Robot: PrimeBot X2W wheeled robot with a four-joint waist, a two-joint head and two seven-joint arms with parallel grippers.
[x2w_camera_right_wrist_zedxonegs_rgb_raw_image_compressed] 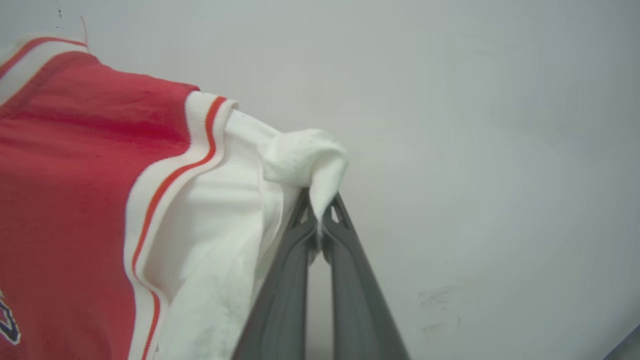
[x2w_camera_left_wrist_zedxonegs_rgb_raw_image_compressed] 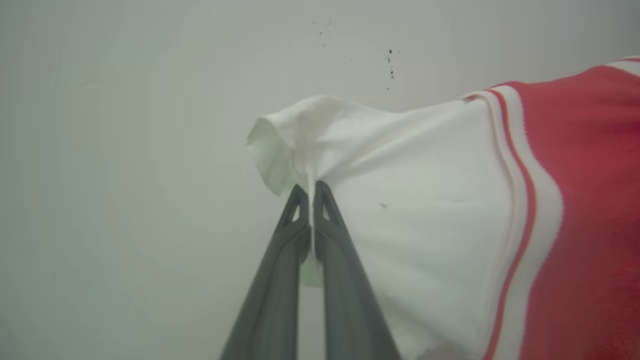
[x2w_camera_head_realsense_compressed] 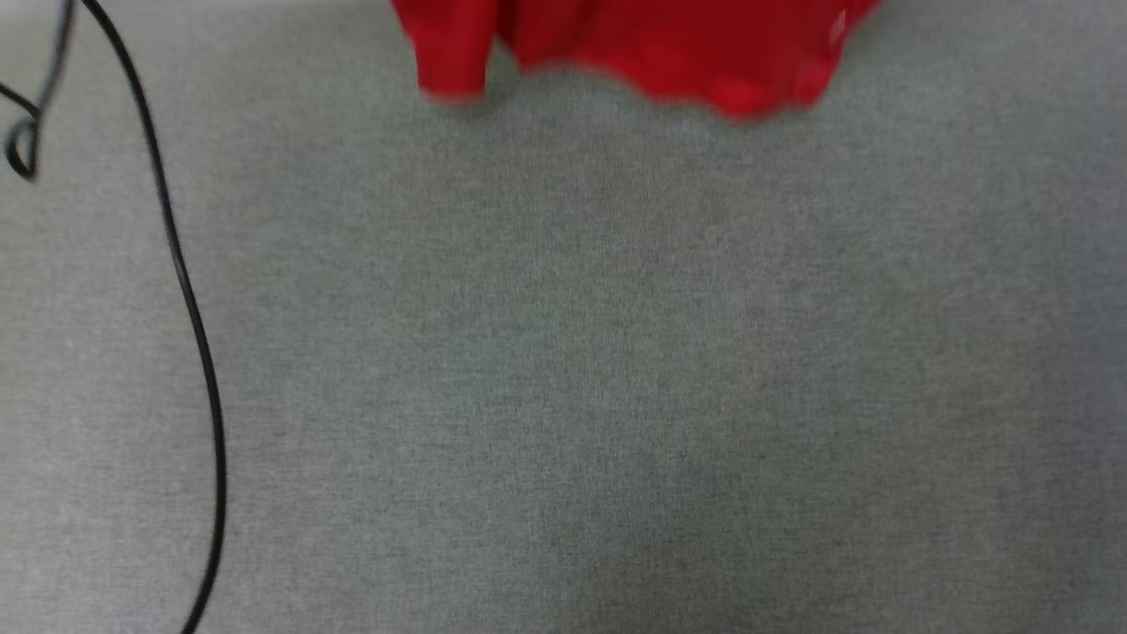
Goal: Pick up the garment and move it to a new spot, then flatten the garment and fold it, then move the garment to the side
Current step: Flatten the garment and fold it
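at the top edge of my head view the red jersey (x2w_camera_head_realsense_compressed: pixel 651 53) hangs down, blurred, its hem over the grey fabric surface (x2w_camera_head_realsense_compressed: pixel 616 396); whether it touches that surface i cannot tell. a black cable (x2w_camera_head_realsense_compressed: pixel 189 291) curves down the surface's left side, well apart from the cloth. seen along my left wrist, my left claw (x2w_camera_left_wrist_zedxonegs_rgb_raw_image_compressed: pixel 311 192) is pinched narrow on a bunched fold of a white sleeve (x2w_camera_left_wrist_zedxonegs_rgb_raw_image_compressed: pixel 410 200). the striped trim (x2w_camera_left_wrist_zedxonegs_rgb_raw_image_compressed: pixel 525 200) and red body lie to the right, with a pale wall (x2w_camera_left_wrist_zedxonegs_rgb_raw_image_compressed: pixel 125 125) behind. seen along my right wrist, my right claw (x2w_camera_right_wrist_zedxonegs_rgb_raw_image_compressed: pixel 320 212) is clamped the same way on the other white sleeve (x2w_camera_right_wrist_zedxonegs_rgb_raw_image_compressed: pixel 300 155). its puckered edge sits between my fingers, and black white-outlined lettering (x2w_camera_right_wrist_zedxonegs_rgb_raw_image_compressed: pixel 7 325) shows at the lower left.
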